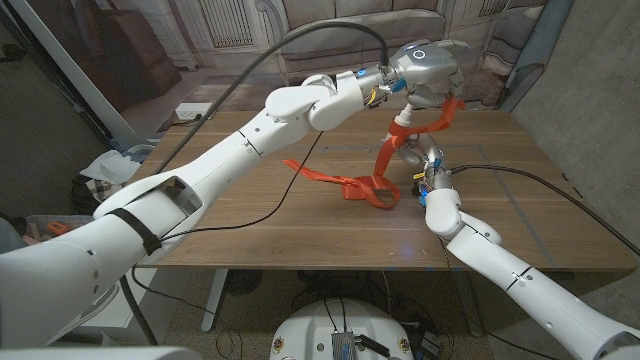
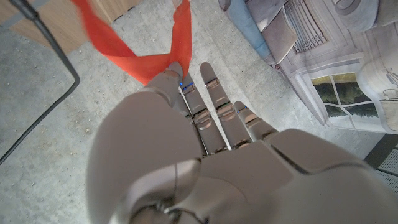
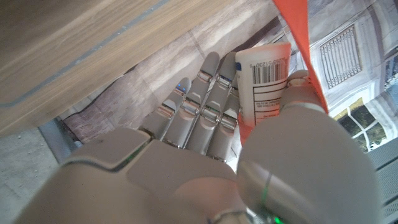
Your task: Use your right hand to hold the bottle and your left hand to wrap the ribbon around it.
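A: Quick count?

B: One bottle (image 3: 264, 84), one ribbon (image 1: 375, 180), two robot hands. That's it for task stuff.

A: Bottle where?

B: In the right hand (image 1: 418, 165), above the wooden table (image 1: 250, 230), right of centre. Right wrist view shows it best: white, w/ a barcode label, thumb on one side, fingers (image 3: 199, 106) lying along the other, so it's gripped. Can't tell if it's upright; in the head view it's mostly hidden behind hand and ribbon.

A: Anything inside the bottle?

B: Can't tell, it's opaque.

A: Ribbon?

B: Orange-red, long. Upper end is pinched by the left hand (image 1: 428, 72), which is raised above the right hand. Left wrist view: thumb and a finger close on the strip, other fingers (image 2: 214, 93) stretched out straight. From there it runs to the bottle and wraps around it, touching the right thumb in the right wrist view. Rest lies on the tabletop, a loop just left of the right hand and a tail running out to the left.

A: Surface, room?

B: Plain wood top. A black cable (image 1: 270, 205) snakes across it from the left arm, another cable (image 1: 530, 180) runs over the right side. Grey concrete floor, printed backdrop w/ windows behind the table, clutter on the floor at far left.
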